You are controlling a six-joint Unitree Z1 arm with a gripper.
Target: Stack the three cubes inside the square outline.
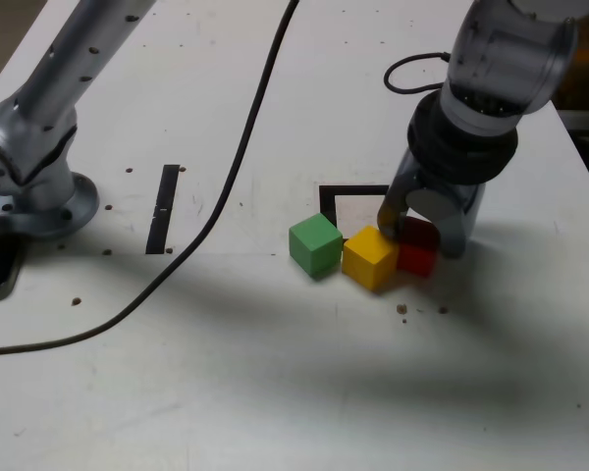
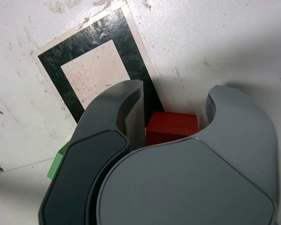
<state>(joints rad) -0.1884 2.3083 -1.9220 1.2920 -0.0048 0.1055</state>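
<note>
The gripper [image 1: 419,224] stands right of centre in the exterior view, straddling the red cube [image 1: 418,249]. In the wrist view the red cube [image 2: 171,127] sits between the fingers [image 2: 131,112], close to both; whether they clamp it I cannot tell. The yellow cube [image 1: 370,257] touches it, the green cube [image 1: 315,244] beyond, below the square outline [image 1: 351,201].

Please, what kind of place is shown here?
Probably a robotics lab bench: a white table marked with a black tape square outline, three coloured cubes beside it, and an arm's gripper around the red cube.
</note>
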